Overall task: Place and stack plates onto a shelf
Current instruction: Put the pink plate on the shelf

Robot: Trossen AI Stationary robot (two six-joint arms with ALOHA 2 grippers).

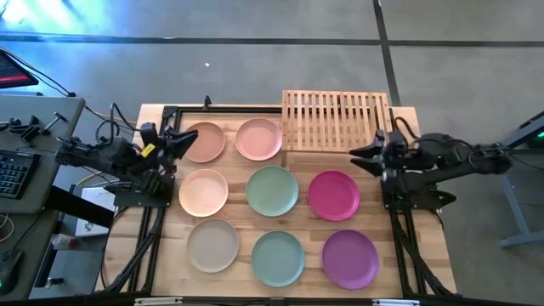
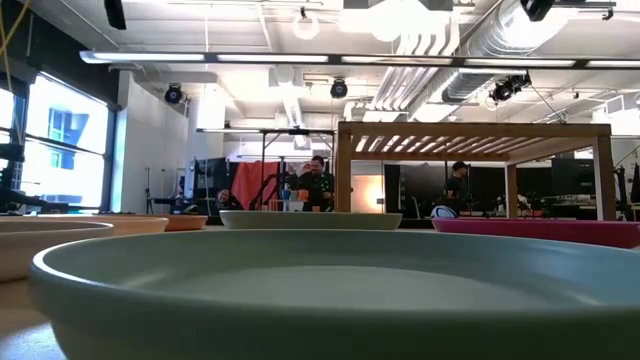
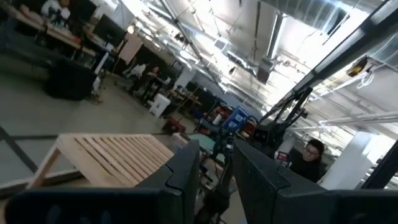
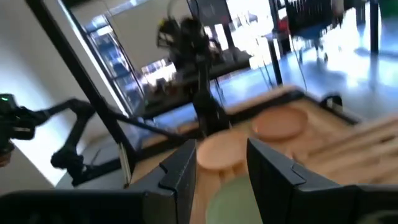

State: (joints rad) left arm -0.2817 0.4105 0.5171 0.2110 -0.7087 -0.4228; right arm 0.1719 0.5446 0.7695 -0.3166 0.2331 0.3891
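Several round plates lie flat on the plank table [image 1: 425, 246], in rows. The far row holds a tan-peach plate [image 1: 204, 142] and a pink one [image 1: 258, 138]. A light peach plate [image 1: 203, 192], a mint green one [image 1: 272, 190] and a magenta one [image 1: 333, 195] form the middle row. Nearest are beige [image 1: 213, 245], teal [image 1: 278, 257] and purple [image 1: 350, 258]. The slatted wooden shelf [image 1: 336, 121] stands at the far right with nothing on it. My left gripper [image 1: 187, 144] is open, above the tan-peach plate's left rim. My right gripper [image 1: 355, 159] is open, near the shelf's near right corner.
Dark frames and cables run down both table sides, under the arm bases [image 1: 144, 200] [image 1: 412, 200]. A desk with a keyboard [image 1: 13, 174] stands to the left. In the low view the teal plate [image 2: 300, 290] fills the foreground and people [image 2: 318, 180] sit far behind the shelf [image 2: 470, 135].
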